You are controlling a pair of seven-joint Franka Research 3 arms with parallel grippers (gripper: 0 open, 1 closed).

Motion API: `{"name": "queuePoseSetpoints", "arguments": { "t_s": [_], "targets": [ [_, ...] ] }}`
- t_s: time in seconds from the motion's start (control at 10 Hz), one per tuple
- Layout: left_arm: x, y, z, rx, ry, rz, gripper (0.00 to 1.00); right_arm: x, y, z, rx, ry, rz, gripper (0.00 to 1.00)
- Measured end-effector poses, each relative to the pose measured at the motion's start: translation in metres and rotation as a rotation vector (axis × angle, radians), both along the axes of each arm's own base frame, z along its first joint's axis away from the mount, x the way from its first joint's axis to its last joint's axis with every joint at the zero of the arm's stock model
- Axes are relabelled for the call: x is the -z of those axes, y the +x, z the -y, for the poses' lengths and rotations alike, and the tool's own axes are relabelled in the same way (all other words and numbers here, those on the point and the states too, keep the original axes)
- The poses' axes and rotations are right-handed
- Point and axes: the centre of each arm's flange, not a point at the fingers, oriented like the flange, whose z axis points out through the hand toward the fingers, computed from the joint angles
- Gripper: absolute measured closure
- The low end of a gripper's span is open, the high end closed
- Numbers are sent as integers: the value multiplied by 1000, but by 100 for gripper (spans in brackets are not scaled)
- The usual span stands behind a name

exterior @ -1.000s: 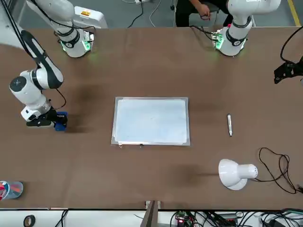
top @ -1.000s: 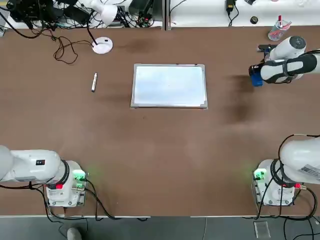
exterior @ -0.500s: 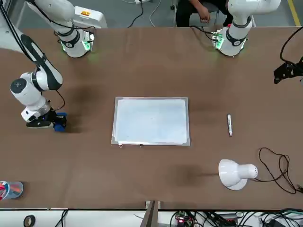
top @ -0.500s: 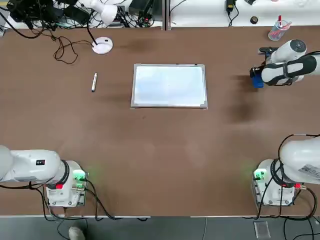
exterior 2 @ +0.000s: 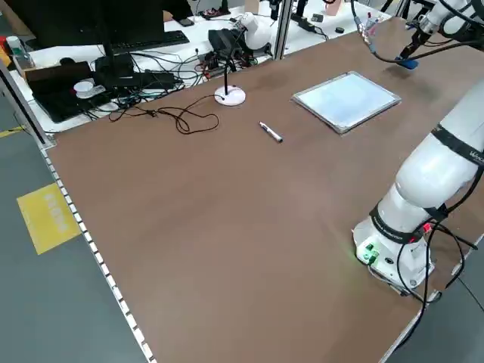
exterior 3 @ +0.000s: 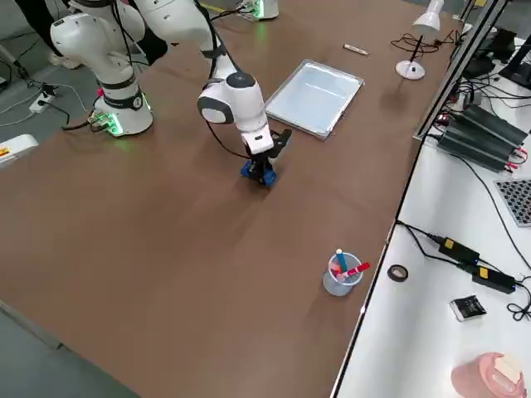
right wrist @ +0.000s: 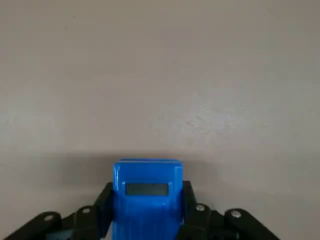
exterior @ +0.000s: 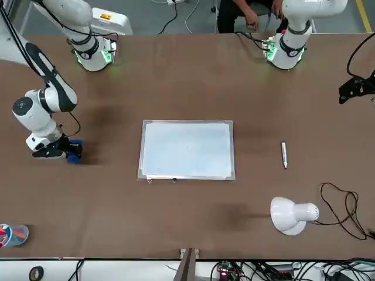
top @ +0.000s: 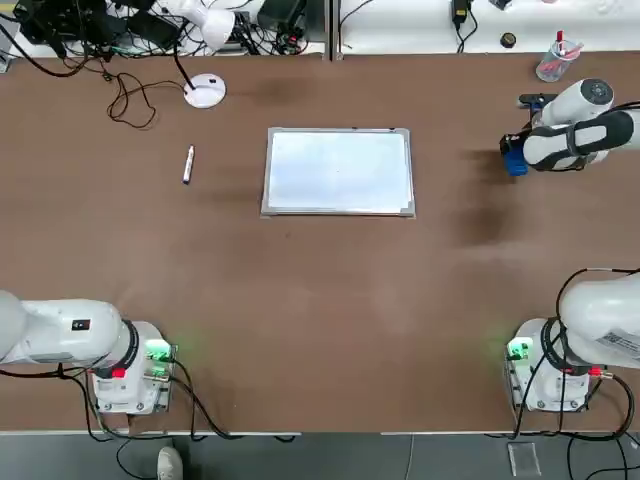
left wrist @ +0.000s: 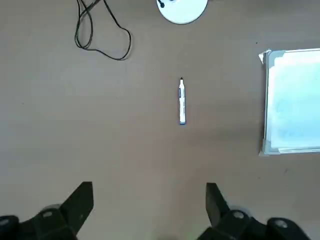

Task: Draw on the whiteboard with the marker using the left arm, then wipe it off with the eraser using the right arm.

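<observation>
Right gripper (top: 516, 158) with eraser (top: 515, 160): holding steady; nothing on the table has moved

Left arm (top: 60, 335): parked at its base on the near left; left gripper (left wrist: 148, 202) hangs high over the table, fingers (left wrist: 80, 202) spread wide, nothing between them

Lamp base (top: 204, 91): round, white, far left of the table, a dark cable (top: 128, 100) looped just beside it

Marker (top: 188, 164): lying flat on the table (top: 320, 300), left of the whiteboard, nearer than the lamp base, well apart from both grippers, untouched

Whiteboard (top: 338, 171): flat at the table's centre, far half, surface showing no clear marks

Eraser: blue block, well right of the whiteboard, clamped between the right gripper's fingers (right wrist: 102, 200); low at the table surface, whether it touches cannot be told

Right arm (top: 580, 130): stretched out over the far right of the table, wrist bent down over the eraser

Cup (top: 552, 62): clear, holding a red item, beyond the right arm near the far right corner

Person: a hand (exterior: 252, 22) visible behind the robot bases in the front view
</observation>
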Motion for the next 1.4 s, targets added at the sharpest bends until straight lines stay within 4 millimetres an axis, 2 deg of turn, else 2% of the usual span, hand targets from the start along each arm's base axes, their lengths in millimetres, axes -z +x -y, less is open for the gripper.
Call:
{"name": "queuePoseSetpoints", "arguments": {
  "t_s": [0.5,0.8,0.9,1.1,1.2,1.4],
  "targets": [
    [0,0,0,0,0,0,0,1,-1,8,-8,-17,0,41],
    [0,0,0,0,0,0,0,0,0,8,-8,-17,2,22],
    [0,0,0,0,0,0,0,0,0,8,-8,-18,3,22],
    [0,0,0,0,0,0,0,-1,1,9,-6,-17,4,12],
    [0,0,0,0,0,0,0,-1,1,9,0,-16,5,12],
    [0,0,0,0,0,0,0,-4,3,9,25,-18,-10,1]
  ]
}}
